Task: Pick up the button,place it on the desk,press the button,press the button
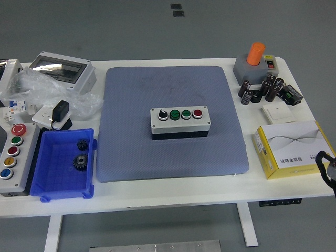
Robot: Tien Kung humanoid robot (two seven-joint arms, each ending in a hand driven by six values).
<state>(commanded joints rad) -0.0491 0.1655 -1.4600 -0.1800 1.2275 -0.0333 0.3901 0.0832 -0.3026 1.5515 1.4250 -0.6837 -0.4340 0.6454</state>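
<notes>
The button box [180, 122], grey on top and black below, lies in the middle of the blue-grey mat [173, 152]. Its top carries a black selector knob, two green buttons and a red button [197, 113] in a row. Nothing touches it. Of my right hand [327, 168] only a small black part shows at the picture's right edge, beside the yellow and white carton [289, 148] and far from the button box. My left arm is out of the picture.
At the left stand a long grey button station [11, 153], a blue bin [52, 181] with two black gears, a clear-lidded enclosure [63, 71] and crumpled plastic wrap [37, 97]. Back right: an orange-knobbed grey block [255, 64], several black capacitors [261, 89] and a white plate [278, 113].
</notes>
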